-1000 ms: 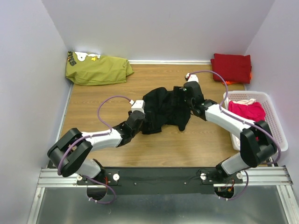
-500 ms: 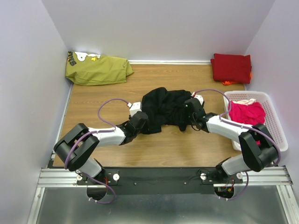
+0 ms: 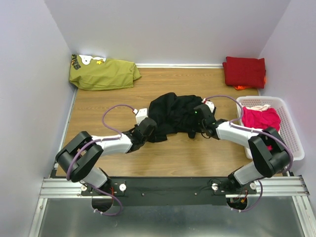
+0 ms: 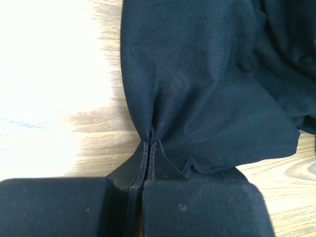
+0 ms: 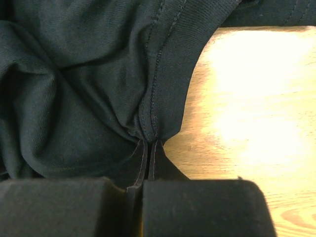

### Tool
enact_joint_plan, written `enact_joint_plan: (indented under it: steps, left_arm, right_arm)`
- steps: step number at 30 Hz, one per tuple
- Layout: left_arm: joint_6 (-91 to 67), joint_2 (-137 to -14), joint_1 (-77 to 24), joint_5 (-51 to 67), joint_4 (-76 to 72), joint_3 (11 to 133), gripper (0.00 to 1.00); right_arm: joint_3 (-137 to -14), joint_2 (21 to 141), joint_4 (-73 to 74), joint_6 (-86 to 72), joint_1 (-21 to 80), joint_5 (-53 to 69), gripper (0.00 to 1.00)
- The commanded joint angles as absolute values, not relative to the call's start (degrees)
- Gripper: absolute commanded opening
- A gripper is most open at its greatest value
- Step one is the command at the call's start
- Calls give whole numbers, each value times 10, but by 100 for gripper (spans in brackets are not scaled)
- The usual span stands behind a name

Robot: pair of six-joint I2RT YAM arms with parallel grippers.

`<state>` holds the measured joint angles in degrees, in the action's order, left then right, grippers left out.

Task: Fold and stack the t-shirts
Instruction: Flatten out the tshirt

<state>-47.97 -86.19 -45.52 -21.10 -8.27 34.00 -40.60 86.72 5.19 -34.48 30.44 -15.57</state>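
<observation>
So both arms are hanging onto the black t-shirt (image 3: pixel 174 114), which is lying bunched up in the middle of the wooden surface (image 3: pixel 108 106). The left claw (image 4: pixel 149 141) is squeezing a pinch of cloth at the shirt's left edge, with its fingers pressed tight together on the fabric. The right claw (image 5: pixel 149 142) is doing the same along a stitched seam on the right side. My guess is they're each gripping an opposite edge so they can drag and stretch the thing flat before folding it, since it's way too crumpled to fold right now. The dark red shirt (image 3: pixel 243 70) is already sitting folded in the far right corner, the pink shirts (image 3: pixel 261 118) are waiting in the white basket (image 3: pixel 291 129), and an olive shirt (image 3: pixel 103 73) is lying far left. Compared to a second ago, both claws are sitting closer to the arm bases, the right one especially, and the shirt is looking more gathered than spread. Over the last half second both claws have closed on the cloth.
</observation>
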Motion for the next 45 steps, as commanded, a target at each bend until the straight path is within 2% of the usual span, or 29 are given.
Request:
enact_joint_plan:
  steps: [1, 8, 16, 20, 30, 40, 45]
  left_arm:
    - [-499, -815, -459, -275, -31, 352, 0]
    - [-529, -696, -457, -384, 31, 389, 0]
    - [-499, -664, -447, -528, 101, 521, 0]
    - [-476, -643, -428, -562, 112, 562, 0]
    - [-369, -570, -339, -551, 62, 628, 0]
    - [-235, -620, -326, -498, 15, 786, 0]
    - [-194, -621, -326, -477, 4, 813, 0]
  right_arm:
    - [-403, 824, 86, -343, 308, -190, 1]
    - [-472, 717, 194, -303, 308, -322, 1]
    - [-611, 665, 250, -243, 308, -444, 1]
    - [-674, 661, 250, -204, 308, -488, 1]
    - [-815, 663, 250, -138, 305, -555, 1]
    - [-924, 693, 240, -91, 304, -522, 1]
    - [-954, 690, 228, -62, 304, -516, 1]
